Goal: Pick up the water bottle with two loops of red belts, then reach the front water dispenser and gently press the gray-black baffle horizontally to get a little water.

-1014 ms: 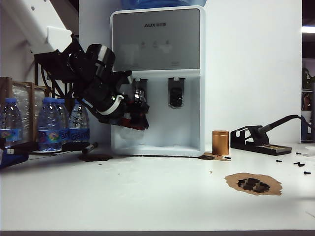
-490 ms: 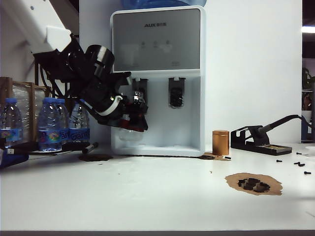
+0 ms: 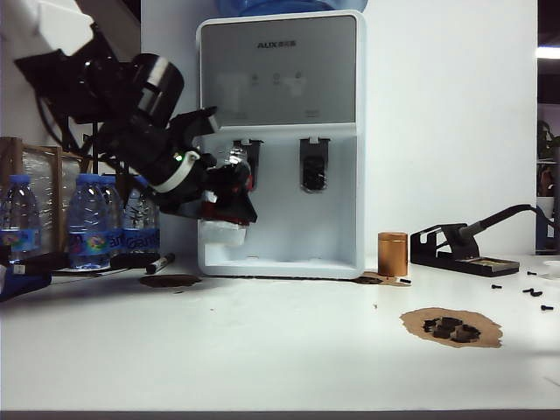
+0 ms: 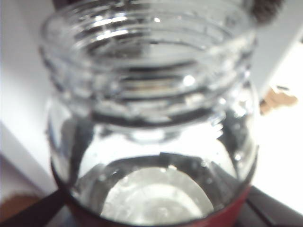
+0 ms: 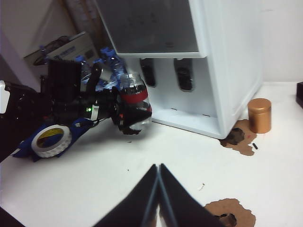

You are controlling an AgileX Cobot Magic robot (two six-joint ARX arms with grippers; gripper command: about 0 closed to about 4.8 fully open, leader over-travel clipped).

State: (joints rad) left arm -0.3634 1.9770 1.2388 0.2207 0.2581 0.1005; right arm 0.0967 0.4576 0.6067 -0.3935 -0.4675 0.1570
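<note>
The left tool [image 3: 229, 191] grips the water bottle [image 3: 229, 181] by its red-banded body, holding the glass jar clear of the surface [image 3: 280, 350] and tipped, its wide mouth aimed toward the left tap lever [image 3: 248, 162] of the water dispenser [image 3: 280, 140]. From the wrist camera the threaded mouth of the jar fills the frame and a red band [image 4: 156, 220] shows at its base, with dark finger edges either side. The right tool [image 5: 158, 189] hangs well back over the surface, its two fingers pressed together on nothing, looking on at the dispenser and the carried jar.

The pick-up appears done; the step in hand looks like the retreat from the tap. The jar sits at the left edge of the dispenser's bay, close by the left lever; whether glass and lever touch cannot be told from here. The next move, as judged, calls for carrying the jar away from the dispenser and setting it upright on the surface.

Blue-capped plastic bottles [image 3: 87, 223] stand to the left; a copper-coloured canister [image 3: 391, 254] and a soldering-iron stand [image 3: 459, 249] sit to the right.
</note>
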